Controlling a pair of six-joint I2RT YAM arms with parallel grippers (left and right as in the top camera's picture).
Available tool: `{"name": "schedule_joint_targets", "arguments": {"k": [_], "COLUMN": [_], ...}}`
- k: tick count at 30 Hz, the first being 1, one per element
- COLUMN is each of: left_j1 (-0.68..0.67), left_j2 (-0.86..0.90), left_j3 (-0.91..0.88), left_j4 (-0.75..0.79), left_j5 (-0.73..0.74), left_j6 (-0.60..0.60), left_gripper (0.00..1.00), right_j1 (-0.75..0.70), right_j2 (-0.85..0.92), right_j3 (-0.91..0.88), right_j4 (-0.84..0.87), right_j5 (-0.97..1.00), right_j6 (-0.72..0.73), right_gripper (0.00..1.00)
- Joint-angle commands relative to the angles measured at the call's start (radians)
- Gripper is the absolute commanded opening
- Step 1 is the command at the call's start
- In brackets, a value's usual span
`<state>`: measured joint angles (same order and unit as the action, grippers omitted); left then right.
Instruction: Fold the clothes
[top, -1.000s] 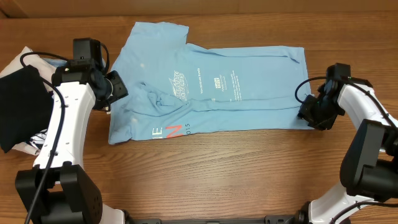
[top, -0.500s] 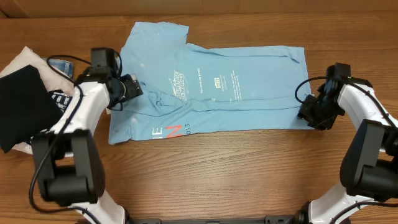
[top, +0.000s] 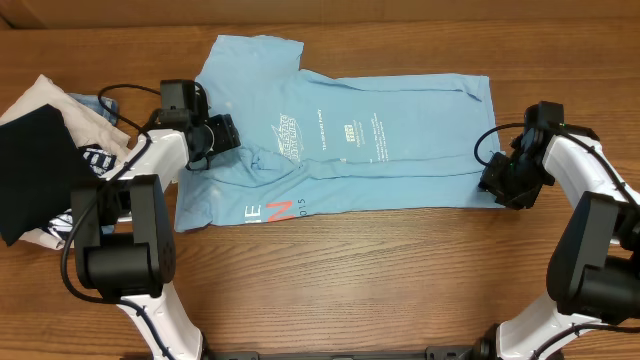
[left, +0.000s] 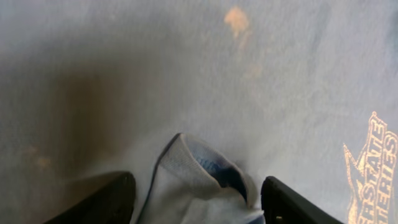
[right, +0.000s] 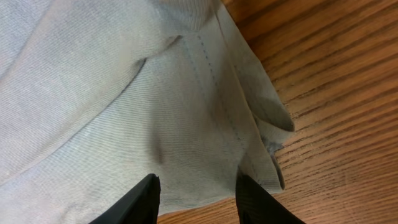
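Observation:
The sky-blue T-shirt (top: 390, 150) lies partly folded across the table, with white chest print and coral-red lettering (top: 283, 209) near its front edge. My left gripper (top: 225, 135) hovers over the shirt's left part. In the left wrist view this gripper (left: 196, 208) is open, a raised ribbed fold (left: 199, 180) of the shirt between its fingers. My right gripper (top: 495, 182) sits at the shirt's right lower hem corner. In the right wrist view it (right: 198, 198) is open, straddling the flat hem (right: 249, 118) above the wood.
A black garment (top: 35, 170) lies on a beige and denim pile (top: 55, 95) at the far left, beside the left arm. Bare wooden table (top: 400, 270) spreads in front of the shirt and to the right of its hem (right: 336, 93).
My left gripper has swung right from the shirt's left edge to over the raised fold. The right gripper has stayed at the hem corner.

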<state>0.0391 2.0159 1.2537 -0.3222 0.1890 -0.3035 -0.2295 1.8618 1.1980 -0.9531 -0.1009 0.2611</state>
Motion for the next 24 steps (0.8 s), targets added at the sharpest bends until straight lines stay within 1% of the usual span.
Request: {"name": "schedule_joint_targets", "arguments": {"k": [1, 4, 5, 6, 9, 11, 12, 15, 17, 20, 24], "left_j1": [-0.012, -0.012, -0.012, -0.011, -0.006, -0.003, 0.000, 0.002, 0.002, 0.002, -0.001], "left_j2": [0.057, 0.056, 0.056, 0.054, 0.046, 0.042, 0.041, 0.041, 0.041, 0.041, 0.041], "left_j3": [-0.007, 0.001, 0.006, 0.014, 0.028, 0.041, 0.051, 0.089, 0.110, 0.159, 0.187], "left_j4": [-0.005, -0.011, -0.017, -0.022, -0.027, -0.037, -0.047, -0.092, -0.120, -0.176, -0.175], "left_j5": [0.048, 0.050, 0.051, 0.064, 0.069, 0.069, 0.069, 0.030, 0.002, -0.063, -0.065], "left_j6": [0.012, 0.011, 0.011, 0.012, 0.012, 0.012, 0.012, 0.012, 0.012, 0.012, 0.012], "left_gripper": [0.62, 0.51, 0.43, 0.38, 0.40, 0.45, 0.49, 0.53, 0.51, 0.51, 0.52], "right_j1": [0.000, -0.001, -0.001, 0.000, -0.001, 0.000, -0.001, -0.001, -0.001, -0.001, -0.001], "right_j2": [0.005, 0.005, 0.005, 0.005, 0.005, 0.005, 0.005, 0.005, 0.005, 0.005, 0.005], "right_j3": [-0.002, -0.002, -0.002, -0.002, -0.002, -0.002, -0.002, -0.002, -0.002, -0.002, -0.002], "right_j4": [0.005, 0.005, 0.005, 0.005, 0.004, 0.004, 0.004, 0.004, 0.004, 0.004, 0.004], "right_j5": [-0.006, -0.006, -0.006, -0.006, -0.006, -0.006, -0.006, -0.006, -0.006, -0.006, -0.006], "right_j6": [0.001, 0.001, 0.001, 0.001, 0.001, 0.001, 0.001, 0.001, 0.001, 0.001, 0.001], "right_gripper": [0.43, 0.43, 0.43, 0.43, 0.43, 0.43, 0.43, 0.43, 0.43, 0.43, 0.43]}}
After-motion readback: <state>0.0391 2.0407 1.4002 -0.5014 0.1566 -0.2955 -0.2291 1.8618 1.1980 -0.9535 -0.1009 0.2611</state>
